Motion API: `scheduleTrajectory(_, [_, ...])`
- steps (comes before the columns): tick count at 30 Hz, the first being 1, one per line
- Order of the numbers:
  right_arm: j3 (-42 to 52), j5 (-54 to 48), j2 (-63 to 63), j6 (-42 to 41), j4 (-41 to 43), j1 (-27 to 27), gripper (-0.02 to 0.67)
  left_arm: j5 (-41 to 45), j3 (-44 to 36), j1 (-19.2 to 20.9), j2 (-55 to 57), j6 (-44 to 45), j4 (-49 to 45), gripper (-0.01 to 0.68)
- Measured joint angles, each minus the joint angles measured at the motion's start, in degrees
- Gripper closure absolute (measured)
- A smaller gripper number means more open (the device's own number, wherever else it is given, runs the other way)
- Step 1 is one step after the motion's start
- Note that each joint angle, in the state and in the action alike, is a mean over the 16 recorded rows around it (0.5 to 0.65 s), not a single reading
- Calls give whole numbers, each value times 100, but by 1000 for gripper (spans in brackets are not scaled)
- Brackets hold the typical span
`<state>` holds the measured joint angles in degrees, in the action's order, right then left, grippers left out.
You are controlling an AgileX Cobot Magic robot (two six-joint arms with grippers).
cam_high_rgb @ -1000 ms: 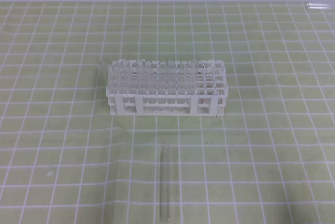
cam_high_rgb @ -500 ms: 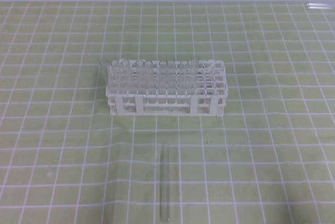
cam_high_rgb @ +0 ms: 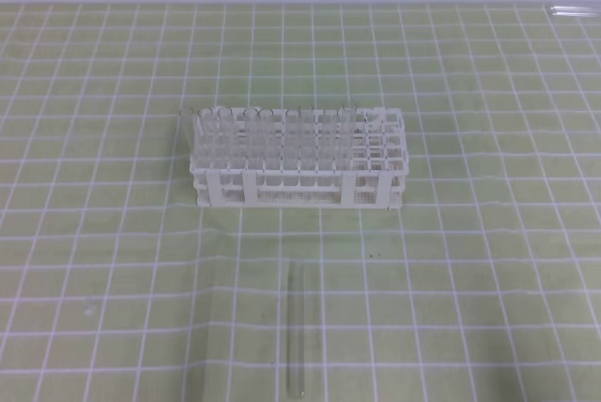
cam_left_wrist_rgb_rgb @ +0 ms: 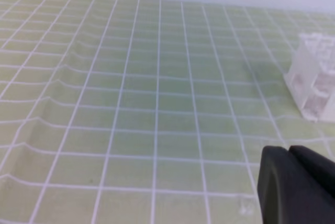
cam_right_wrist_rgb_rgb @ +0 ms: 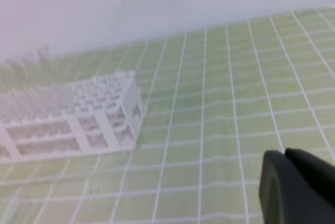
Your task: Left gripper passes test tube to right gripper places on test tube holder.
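Green gridded mat (cam_high_rgb: 488, 233) bears test tube (cam_high_rgb: 297, 327) before test tube holder (cam_high_rgb: 299, 186).

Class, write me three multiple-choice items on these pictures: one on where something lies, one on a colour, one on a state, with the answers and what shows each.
1. Where does the loose test tube lie?
A. Inside the rack
B. On the mat in front of the rack
C. In a gripper

2. What colour is the test tube holder?
A. White
B. Blue
C. Black

3. How do the left gripper and right gripper stand?
A. Both wide open
B. One holds the tube
C. Both shut, holding nothing

Answers: B, the tube lies flat on the green grid mat, nearer the camera than the rack. A, its grid frame is plainly white. C, each wrist view shows the fingers pressed together with nothing between them.
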<state>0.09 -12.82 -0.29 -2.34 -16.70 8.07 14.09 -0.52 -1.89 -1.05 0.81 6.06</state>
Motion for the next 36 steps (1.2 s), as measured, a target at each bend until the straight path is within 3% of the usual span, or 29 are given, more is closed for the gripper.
scheduleTrajectory(12, [0, 581, 0, 0, -1037, 0, 665, -817, 15, 0, 33, -258, 862, 675])
scheduleTrajectory(22, [-255, 483, 46, 1, -1367, 0, 665, -862, 111, 0, 22, -469, 1353, 675])
scheduleTrajectory(29, [-1116, -406, 663, -4, -1322, 0, 665, -200, 758, 0, 359, -527, 1691, 675])
scheduleTrajectory(36, [-2377, -1696, 1970, -11, -1013, 0, 665, 1171, 1916, 0, 1522, -424, 1811, 675])
